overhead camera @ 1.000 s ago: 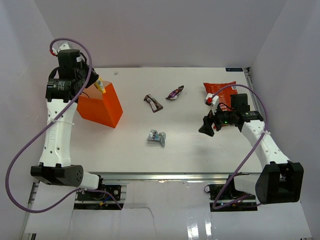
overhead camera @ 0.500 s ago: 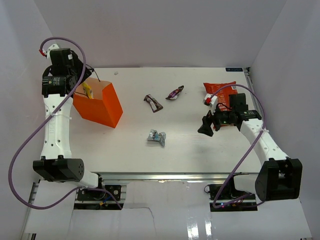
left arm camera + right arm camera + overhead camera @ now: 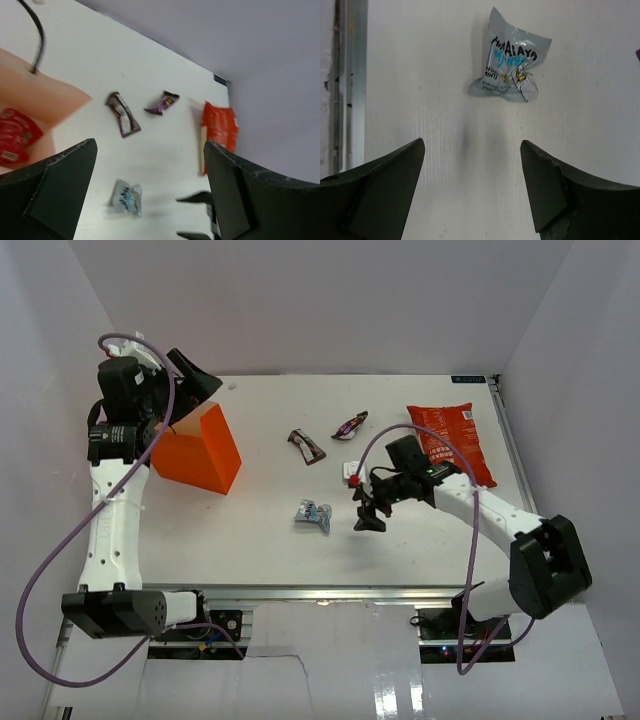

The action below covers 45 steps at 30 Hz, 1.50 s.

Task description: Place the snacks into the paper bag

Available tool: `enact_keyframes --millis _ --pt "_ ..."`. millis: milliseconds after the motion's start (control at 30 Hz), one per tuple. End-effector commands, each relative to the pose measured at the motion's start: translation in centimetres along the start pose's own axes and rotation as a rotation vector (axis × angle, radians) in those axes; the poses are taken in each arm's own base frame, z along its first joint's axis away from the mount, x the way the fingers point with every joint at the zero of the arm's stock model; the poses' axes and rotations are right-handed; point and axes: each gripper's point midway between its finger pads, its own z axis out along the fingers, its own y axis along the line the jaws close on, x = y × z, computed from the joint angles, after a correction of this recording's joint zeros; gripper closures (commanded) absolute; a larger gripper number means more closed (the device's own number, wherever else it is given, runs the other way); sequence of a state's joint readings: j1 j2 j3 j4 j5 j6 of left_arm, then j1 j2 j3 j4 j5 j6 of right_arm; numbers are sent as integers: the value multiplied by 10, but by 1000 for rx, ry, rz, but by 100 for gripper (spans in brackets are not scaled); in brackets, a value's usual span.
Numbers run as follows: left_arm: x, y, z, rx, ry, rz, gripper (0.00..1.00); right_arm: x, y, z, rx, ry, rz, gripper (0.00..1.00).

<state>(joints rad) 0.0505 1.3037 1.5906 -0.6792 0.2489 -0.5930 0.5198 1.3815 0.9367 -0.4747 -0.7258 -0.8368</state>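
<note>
The orange paper bag (image 3: pixel 200 452) stands at the table's far left, and my left gripper (image 3: pixel 200 383) hangs open and empty just above its mouth. In the left wrist view a red-pink wrapper (image 3: pixel 15 140) lies inside the paper bag (image 3: pixel 35 95). On the table are a silver-blue wrapper (image 3: pixel 313 514), two dark wrappers (image 3: pixel 307 446) (image 3: pixel 349 426) and the large red crisp packet (image 3: pixel 450 435). My right gripper (image 3: pixel 366 508) is open, low over the table just right of the silver-blue wrapper (image 3: pixel 512 70), which lies ahead of the open jaws (image 3: pixel 472 145).
White walls close in the table on the left, back and right. A metal rail (image 3: pixel 342 85) runs along the table's near edge. A small white tag (image 3: pixel 352 478) is fixed to the right arm's wrist.
My left gripper opened above the bag and the yellow wrapper it held is gone from view. The right arm swung left from the crisp packet to beside the silver-blue wrapper.
</note>
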Motion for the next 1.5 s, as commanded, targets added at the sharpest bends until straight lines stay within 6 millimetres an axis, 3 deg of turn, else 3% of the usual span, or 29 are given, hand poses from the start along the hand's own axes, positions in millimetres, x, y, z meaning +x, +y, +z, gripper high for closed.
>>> enact_keyframes --millis 0,33,67,100,133,167,233,333,467,600,800,867,1033,1100,1233,1267,1467 --pt "19 -63 -45 345 56 -15 2 -35 -37 35 121 13 -89 17" --pt "35 -59 -55 353 76 -31 2 -35 -55 46 198 50 -32 17" --pt "42 -56 -59 351 80 -38 2 -35 -60 56 239 69 2 18" --pt "47 -52 -65 344 79 -38 2 -41 -54 72 259 89 14 18" --pt "62 -41 -65 312 104 -60 2 -33 -57 87 284 129 50 19" --pt "66 -42 -79 318 82 -56 2 -31 -57 95 319 143 94 19" --pt "80 -34 -87 297 98 -83 2 -21 -49 112 321 180 114 21" --pt "102 -20 -96 262 116 -134 2 -12 -44 125 343 190 143 23" --pt "139 4 -92 217 174 -234 2 0 -51 132 402 221 158 30" --pt "159 16 -90 196 198 -317 2 17 -55 138 427 291 199 57" --pt "177 29 -80 160 231 -464 2 20 -42 130 396 282 199 85" --pt "183 28 -77 174 260 -493 2 12 -35 126 351 249 166 92" --pt "196 28 -65 163 337 -552 2 -29 -9 104 220 123 59 92" --pt "208 22 -59 155 390 -564 2 -50 -8 95 199 84 7 92" --pt "237 10 -44 101 470 -579 2 -70 -5 87 168 61 -30 92" --pt "255 6 -39 71 513 -571 2 -81 -8 83 172 46 -41 92" --pt "285 -12 -17 49 564 -577 7 -118 -21 73 211 -6 -61 92"
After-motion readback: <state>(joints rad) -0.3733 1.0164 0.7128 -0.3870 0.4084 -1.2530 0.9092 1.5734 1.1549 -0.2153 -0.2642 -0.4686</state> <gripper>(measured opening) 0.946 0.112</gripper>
